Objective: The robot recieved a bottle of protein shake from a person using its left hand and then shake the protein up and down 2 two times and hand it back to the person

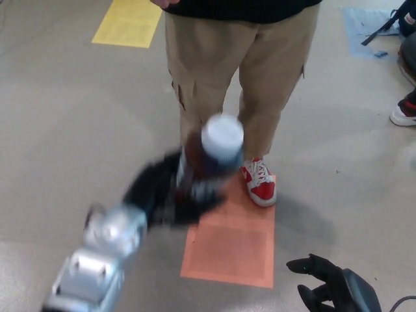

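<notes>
A dark brown protein shake bottle (208, 159) with a white cap stands roughly upright in my left hand (166, 192), which is shut on its lower body. Both are smeared by motion blur. They sit low in the head view, just in front of the person's shins. The person (240, 58) stands facing me in tan trousers and red-and-white shoes; the bottle hides one shoe. My right hand (331, 286) hangs at the bottom right, fingers spread and holding nothing.
An orange square (231, 244) is marked on the grey floor under the person's feet, and a yellow patch (127, 23) lies at the top left. Another person's shoe (404, 114) shows at the right edge. A blue patch (364, 26) is at top right.
</notes>
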Robot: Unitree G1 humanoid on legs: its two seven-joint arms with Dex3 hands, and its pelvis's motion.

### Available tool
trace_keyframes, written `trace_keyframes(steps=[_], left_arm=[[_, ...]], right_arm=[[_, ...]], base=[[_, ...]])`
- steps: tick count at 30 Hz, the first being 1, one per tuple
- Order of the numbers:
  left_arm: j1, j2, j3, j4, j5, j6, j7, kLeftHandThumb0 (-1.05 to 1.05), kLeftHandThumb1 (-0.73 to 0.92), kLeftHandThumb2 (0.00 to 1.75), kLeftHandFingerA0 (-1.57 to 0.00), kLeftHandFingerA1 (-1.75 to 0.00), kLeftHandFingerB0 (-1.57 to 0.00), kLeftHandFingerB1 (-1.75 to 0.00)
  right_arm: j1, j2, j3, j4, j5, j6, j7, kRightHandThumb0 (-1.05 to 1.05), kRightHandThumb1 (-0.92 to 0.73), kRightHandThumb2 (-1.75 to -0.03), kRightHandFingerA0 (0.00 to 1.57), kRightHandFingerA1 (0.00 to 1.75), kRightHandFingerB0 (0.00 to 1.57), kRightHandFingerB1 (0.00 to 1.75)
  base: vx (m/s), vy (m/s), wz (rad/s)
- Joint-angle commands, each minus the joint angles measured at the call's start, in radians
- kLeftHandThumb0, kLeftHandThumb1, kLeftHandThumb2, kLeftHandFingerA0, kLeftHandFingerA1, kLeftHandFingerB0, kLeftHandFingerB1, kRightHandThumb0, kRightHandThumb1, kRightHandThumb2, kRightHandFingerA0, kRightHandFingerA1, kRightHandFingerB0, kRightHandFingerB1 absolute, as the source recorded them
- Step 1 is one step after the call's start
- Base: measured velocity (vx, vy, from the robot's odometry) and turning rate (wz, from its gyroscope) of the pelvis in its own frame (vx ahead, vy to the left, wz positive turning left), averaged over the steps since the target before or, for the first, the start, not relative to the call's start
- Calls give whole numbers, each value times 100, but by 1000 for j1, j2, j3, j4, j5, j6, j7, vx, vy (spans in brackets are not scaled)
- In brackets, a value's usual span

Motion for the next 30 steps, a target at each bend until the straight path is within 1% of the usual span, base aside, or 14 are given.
trace_keyframes(steps=[1, 2, 7, 9, 12, 13, 16, 21, 22, 24, 26, 28, 29, 30], left_arm=[[-150, -41, 161, -100, -92, 21, 29, -16, 82, 70, -97, -134, -71, -108], [-125, -43, 152, -74, -67, 1, 21, -15, 80, 72, -100, -127, -73, -106], [84, 1, 1, 113, 67, -45, -20, -24, 84, 65, -95, -126, -70, -100], [160, 9, -53, 240, 104, -138, -22, -20, 82, 65, -96, -126, -72, -100], [92, 13, -62, 140, 97, -65, -23, -26, 82, 72, -97, -124, -71, -104], [58, 2, -24, 91, 54, -50, -26, -22, 83, 66, -88, -130, -69, -97], [-63, -26, 92, -54, -35, 7, -6, -21, 82, 68, -89, -133, -69, -102], [28, -23, 51, 29, 4, -8, -71, -19, 79, 69, -89, -137, -70, -101], [47, -15, 26, 48, 26, -9, -70, -23, 82, 68, -89, -129, -72, -99], [105, -10, -33, 142, 70, -38, -72, -24, 80, 69, -91, -128, -74, -99], [68, -18, -16, 116, 42, -9, -71, -28, 81, 68, -85, -130, -69, -102], [32, -26, 11, 79, 17, -8, -69, -27, 79, 74, -90, -129, -69, -102], [-12, -40, 48, 37, -16, 2, -60, -25, 83, 66, -88, -135, -69, -98], [-68, -48, 79, -10, -33, 26, -46, -24, 84, 66, -94, -132, -69, -103]], right_arm=[[-31, -2, -11, 3, 9, 9, 1, -26, -80, -63, 93, 56, 71, 50], [-35, -3, -12, 3, 10, 10, 5, -26, -80, -63, 93, 55, 71, 49], [-26, -6, -18, 5, 15, -14, 14, -25, -77, -66, 95, 55, 69, 50], [-28, -5, -21, 5, 18, -14, 22, -28, -76, -65, 95, 54, 69, 50], [-39, -17, -31, 0, 22, -15, 35, -27, -79, -63, 92, 54, 70, 50], [-40, -15, -36, 1, 27, -10, 44, -28, -80, -64, 91, 54, 69, 49], [-36, -1, -40, -1, 26, 1, 45, -27, -77, -63, 90, 54, 70, 50], [-47, -1, -35, 0, 13, -4, 29, -29, -77, -63, 92, 54, 70, 50], [-45, -1, -37, 0, 16, -4, 31, -29, -78, -63, 92, 55, 70, 50], [-42, -9, -36, -1, 11, -12, 24, -28, -77, -64, 95, 55, 70, 51], [-49, -9, -44, 0, 19, -11, 31, -28, -76, -64, 96, 55, 70, 50], [-49, -8, -43, 0, 18, -5, 33, -29, -76, -64, 95, 55, 71, 50], [-51, -10, -36, 0, 7, 3, 23, -31, -75, -65, 96, 54, 70, 49], [-52, -8, -38, 0, 9, 5, 21, -29, -77, -65, 97, 53, 71, 49]], base=[[0, 0, 0], [0, 0, 0], [0, 0, 1], [0, 0, 0], [0, 0, 0], [0, 0, 10], [0, 0, 0], [0, 0, 0], [0, 0, 0], [0, 0, 0], [0, 0, 0], [0, 0, 3], [0, 0, 7], [0, 0, 0]])
